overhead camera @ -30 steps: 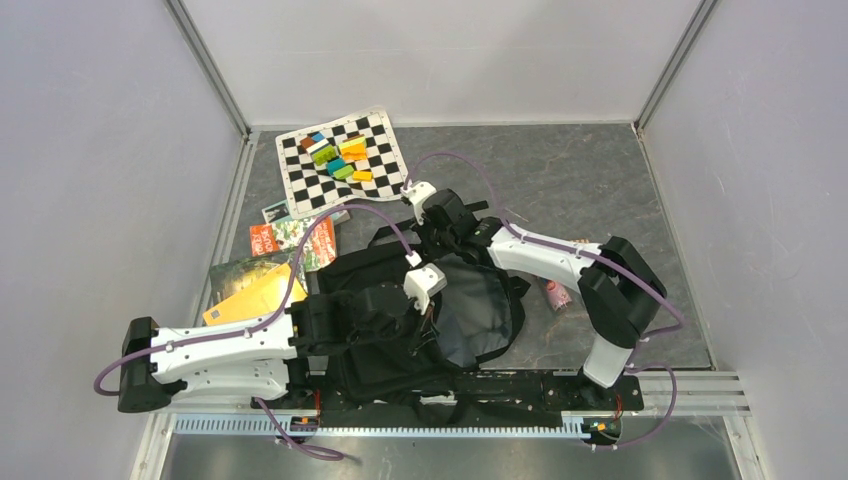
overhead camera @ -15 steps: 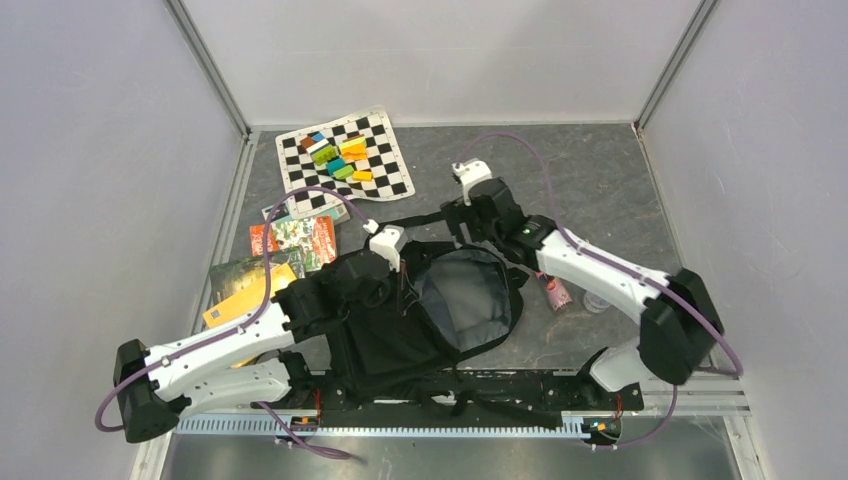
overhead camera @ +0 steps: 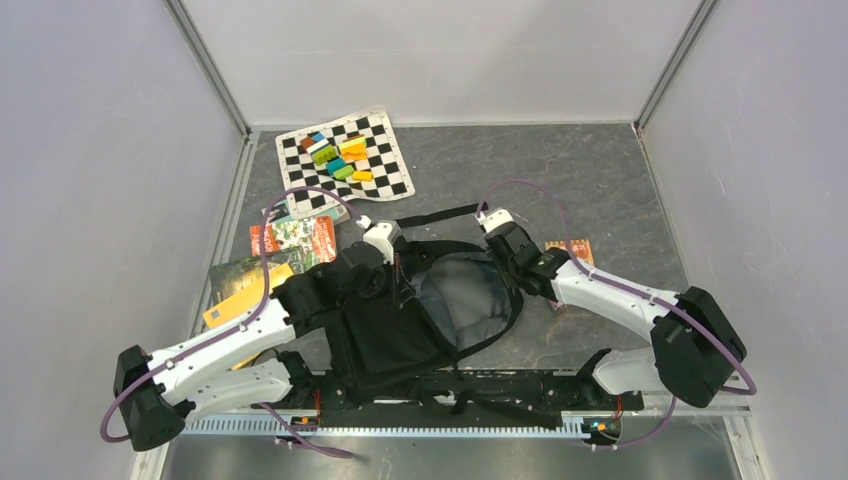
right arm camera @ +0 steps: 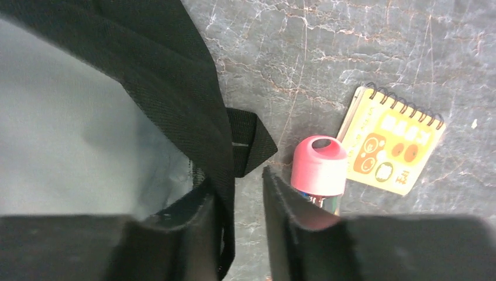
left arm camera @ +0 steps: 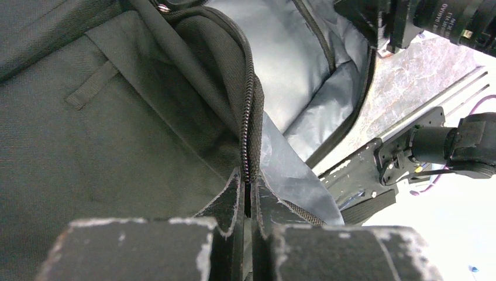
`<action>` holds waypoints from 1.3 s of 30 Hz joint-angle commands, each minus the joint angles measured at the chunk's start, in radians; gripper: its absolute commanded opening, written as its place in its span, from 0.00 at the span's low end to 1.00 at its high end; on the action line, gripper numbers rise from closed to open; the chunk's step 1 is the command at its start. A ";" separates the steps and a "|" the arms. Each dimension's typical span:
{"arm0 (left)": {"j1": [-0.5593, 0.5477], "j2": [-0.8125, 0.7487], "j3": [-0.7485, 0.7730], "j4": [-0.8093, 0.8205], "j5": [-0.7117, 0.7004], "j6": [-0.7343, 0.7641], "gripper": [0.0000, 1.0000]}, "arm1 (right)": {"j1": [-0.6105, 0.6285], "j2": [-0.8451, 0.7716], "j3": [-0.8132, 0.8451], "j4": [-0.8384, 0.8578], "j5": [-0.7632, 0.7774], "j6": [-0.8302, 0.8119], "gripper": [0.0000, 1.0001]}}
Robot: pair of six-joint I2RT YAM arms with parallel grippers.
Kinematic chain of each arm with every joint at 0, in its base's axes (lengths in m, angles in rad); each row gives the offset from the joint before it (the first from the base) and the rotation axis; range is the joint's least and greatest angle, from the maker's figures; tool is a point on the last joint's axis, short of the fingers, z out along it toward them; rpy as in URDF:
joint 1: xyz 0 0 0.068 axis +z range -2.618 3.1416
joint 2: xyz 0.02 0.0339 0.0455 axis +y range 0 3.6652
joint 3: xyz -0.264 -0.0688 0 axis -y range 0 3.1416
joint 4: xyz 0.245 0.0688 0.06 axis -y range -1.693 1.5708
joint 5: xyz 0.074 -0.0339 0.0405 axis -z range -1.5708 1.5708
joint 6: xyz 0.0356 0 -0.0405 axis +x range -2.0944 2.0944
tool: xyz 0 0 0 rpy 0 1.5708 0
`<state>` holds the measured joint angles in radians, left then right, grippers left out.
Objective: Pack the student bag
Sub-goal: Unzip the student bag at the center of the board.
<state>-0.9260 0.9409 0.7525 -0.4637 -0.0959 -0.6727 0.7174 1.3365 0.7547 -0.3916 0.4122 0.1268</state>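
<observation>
The student bag lies in the middle of the table, black, its mouth spread so the grey lining shows. My left gripper is shut on the bag's zipper edge at the left of the mouth, with the zip running up from my left gripper. My right gripper is at the bag's right rim. In the right wrist view my right gripper is open; the black rim lies against its left finger. A pink-capped bottle lies on its side just right of it.
A small yellow spiral notebook lies beyond the bottle, also visible from above as the notebook. A checkered mat with several coloured blocks sits at the back. Books and a yellow booklet lie left of the bag. A strap trails behind it.
My right arm swung from behind the bag round to its right rim; its jaws opened wide, then narrowed. My left gripper pulled the zipper edge back and left, spreading the mouth open.
</observation>
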 commanded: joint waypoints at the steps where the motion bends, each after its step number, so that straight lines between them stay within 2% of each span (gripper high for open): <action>1: 0.048 0.011 0.044 -0.024 0.010 0.026 0.02 | -0.008 -0.037 0.016 -0.015 0.071 -0.002 0.18; 2: 0.081 0.027 0.059 -0.050 0.017 0.031 0.02 | -0.010 -0.048 0.020 -0.047 0.099 0.002 0.08; 4: 0.155 0.058 0.081 -0.080 0.045 0.059 0.02 | -0.013 -0.082 0.028 -0.121 0.162 0.017 0.00; 7: 0.295 0.088 0.096 -0.084 0.091 0.094 0.02 | -0.019 -0.158 0.021 -0.237 0.240 0.059 0.00; 10: 0.407 0.110 0.114 -0.105 0.091 0.112 0.02 | -0.024 -0.244 -0.012 -0.309 0.221 0.117 0.00; 15: 0.447 0.140 0.059 -0.088 0.136 0.079 0.02 | -0.026 -0.332 -0.109 -0.262 0.037 0.198 0.00; 20: 0.447 0.181 -0.025 -0.050 0.148 0.045 0.04 | -0.025 -0.313 -0.162 -0.215 -0.019 0.236 0.00; 22: 0.447 0.185 -0.047 -0.017 0.173 0.039 0.07 | -0.026 -0.317 -0.161 -0.214 -0.029 0.242 0.08; 23: 0.447 0.185 -0.061 0.009 0.199 0.037 0.09 | -0.026 -0.324 -0.160 -0.210 -0.035 0.243 0.15; 25: 0.447 0.185 -0.071 0.046 0.238 0.035 0.18 | -0.026 -0.344 -0.149 -0.206 -0.049 0.243 0.33; 27: 0.447 0.189 -0.057 0.038 0.243 0.047 0.29 | -0.026 -0.368 -0.128 -0.201 -0.071 0.239 0.46; 28: 0.447 0.192 -0.049 0.028 0.238 0.052 0.33 | -0.026 -0.378 -0.119 -0.196 -0.089 0.230 0.49; 29: 0.447 0.190 -0.038 0.012 0.226 0.059 0.39 | -0.026 -0.386 -0.107 -0.192 -0.102 0.223 0.53; 32: 0.447 0.168 -0.015 -0.027 0.181 0.074 0.64 | -0.026 -0.407 -0.072 -0.196 -0.124 0.205 0.70; 33: 0.447 0.151 -0.011 -0.033 0.164 0.078 0.70 | -0.026 -0.412 -0.063 -0.200 -0.124 0.200 0.75; 36: 0.447 0.095 0.004 -0.052 0.133 0.091 0.87 | -0.026 -0.421 -0.027 -0.220 -0.123 0.188 0.86; 39: 0.447 0.047 0.020 -0.071 0.121 0.108 0.99 | -0.026 -0.429 -0.005 -0.231 -0.123 0.180 0.92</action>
<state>-0.4835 1.0611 0.7109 -0.5148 0.0685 -0.6102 0.6952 0.9318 0.6872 -0.6159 0.3019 0.3294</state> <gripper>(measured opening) 0.931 0.888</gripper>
